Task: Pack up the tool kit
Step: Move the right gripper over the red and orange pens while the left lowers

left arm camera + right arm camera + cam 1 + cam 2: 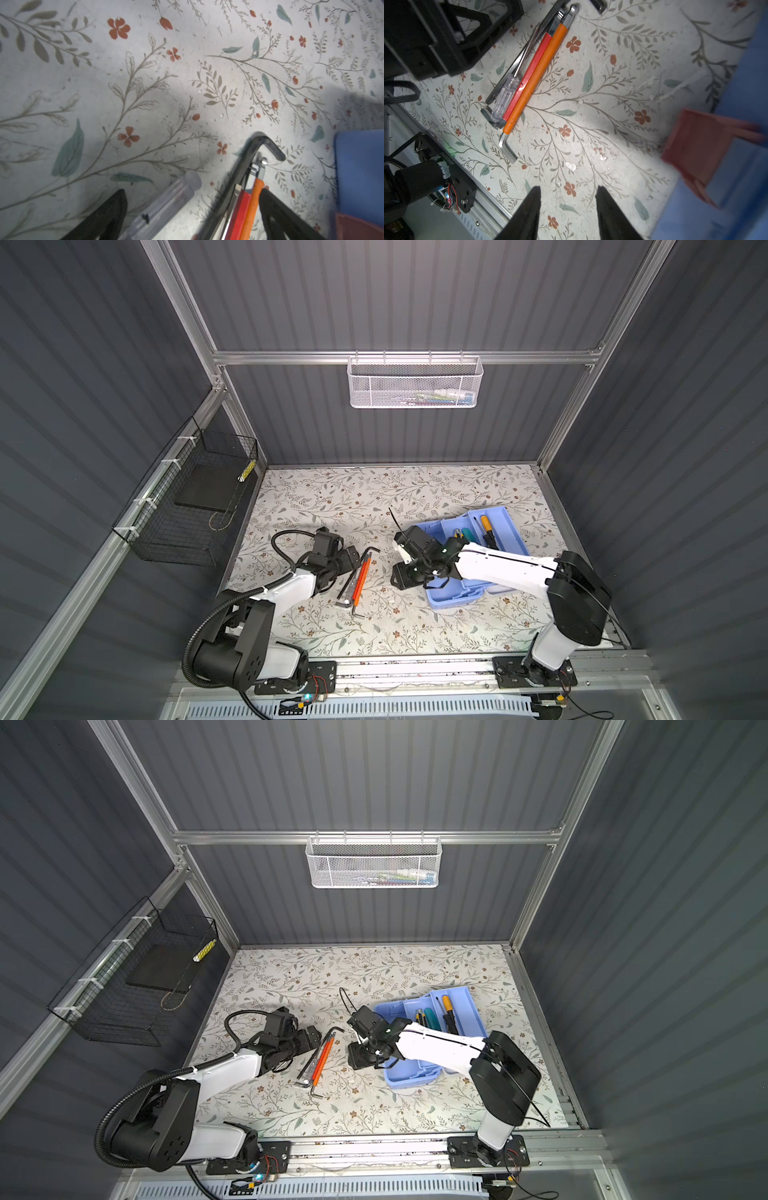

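The tool kit's light-blue box (pixel 451 600) (pixel 405 1079) lies at the right of the table, and its pink latch (pixel 699 145) shows in the right wrist view. A tray (pixel 505 516) (pixel 465 998) on the box holds a yellow-handled screwdriver (pixel 485 523) and other tools. A bundle of loose tools (pixel 359 578) (pixel 320 1058) lies mid-table: an orange-sleeved hex key (pixel 537 74), a red one (pixel 529 76), a clear-handled screwdriver (pixel 166 203) and a black hex key (pixel 259 143). My left gripper (pixel 351 558) (pixel 193 193) is wide open, low over the bundle's far end. My right gripper (pixel 400 578) (pixel 568 191) is open and empty between bundle and box.
A white mesh basket (pixel 413 383) hangs on the back wall with small items inside. A black wire basket (pixel 195 497) is fixed to the left wall. The right arm (pixel 507 568) reaches over the blue box. An aluminium rail (pixel 415 672) runs along the table's front edge.
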You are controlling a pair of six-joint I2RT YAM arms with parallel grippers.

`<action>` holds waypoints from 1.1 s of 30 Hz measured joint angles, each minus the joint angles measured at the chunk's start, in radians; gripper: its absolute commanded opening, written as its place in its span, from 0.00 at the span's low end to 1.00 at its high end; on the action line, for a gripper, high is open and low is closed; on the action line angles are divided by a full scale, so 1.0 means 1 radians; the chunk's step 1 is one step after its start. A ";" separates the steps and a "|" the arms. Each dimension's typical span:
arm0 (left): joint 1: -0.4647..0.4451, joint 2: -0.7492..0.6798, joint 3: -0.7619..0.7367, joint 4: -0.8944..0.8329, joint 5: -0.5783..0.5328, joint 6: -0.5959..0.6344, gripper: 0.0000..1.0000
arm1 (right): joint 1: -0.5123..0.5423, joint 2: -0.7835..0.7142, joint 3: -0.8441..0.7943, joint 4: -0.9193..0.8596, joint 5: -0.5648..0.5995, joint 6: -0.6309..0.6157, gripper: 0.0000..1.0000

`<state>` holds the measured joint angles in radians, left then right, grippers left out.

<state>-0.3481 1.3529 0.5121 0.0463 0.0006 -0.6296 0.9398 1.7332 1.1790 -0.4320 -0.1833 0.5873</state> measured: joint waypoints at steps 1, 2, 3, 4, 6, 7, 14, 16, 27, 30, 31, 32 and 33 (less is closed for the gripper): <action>-0.003 -0.016 -0.016 0.010 0.010 -0.009 0.99 | 0.002 0.028 0.018 0.006 -0.004 0.000 0.48; -0.006 -0.033 -0.033 0.019 0.020 -0.018 0.99 | 0.004 0.058 0.039 0.010 -0.009 0.001 0.48; -0.010 -0.049 -0.048 0.027 0.029 -0.027 1.00 | 0.007 0.089 0.062 0.012 -0.015 0.001 0.48; -0.011 -0.062 -0.060 0.032 0.034 -0.034 1.00 | 0.011 0.115 0.082 0.014 -0.021 0.001 0.48; -0.013 -0.091 -0.085 0.040 0.046 -0.047 1.00 | 0.019 0.165 0.124 0.018 -0.032 0.002 0.49; -0.013 -0.104 -0.094 0.040 0.051 -0.055 0.99 | 0.024 0.188 0.143 0.018 -0.037 0.002 0.49; -0.019 -0.198 -0.131 -0.027 0.072 -0.090 0.99 | 0.035 0.291 0.256 0.007 -0.068 -0.002 0.49; -0.019 -0.231 -0.130 -0.090 0.060 -0.090 1.00 | 0.035 0.293 0.272 -0.015 -0.066 -0.018 0.49; -0.019 -0.454 0.143 -0.544 -0.189 -0.063 1.00 | 0.035 0.323 0.460 -0.187 0.004 -0.292 0.49; -0.019 -0.512 0.210 -0.632 -0.233 -0.062 0.99 | 0.036 0.393 0.605 -0.235 0.008 -0.292 0.49; -0.019 -0.525 0.225 -0.658 -0.243 -0.062 0.99 | 0.037 0.407 0.629 -0.235 0.002 -0.283 0.49; -0.019 -0.541 0.241 -0.687 -0.255 -0.062 0.99 | 0.038 0.418 0.647 -0.235 -0.005 -0.270 0.48; -0.019 -0.554 0.252 -0.711 -0.266 -0.062 0.99 | 0.041 0.426 0.655 -0.235 -0.014 -0.253 0.48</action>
<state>-0.3676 0.7990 0.7643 -0.6647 -0.2657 -0.6914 0.9806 2.1590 1.8339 -0.6670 -0.1974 0.3347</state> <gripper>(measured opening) 0.995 0.486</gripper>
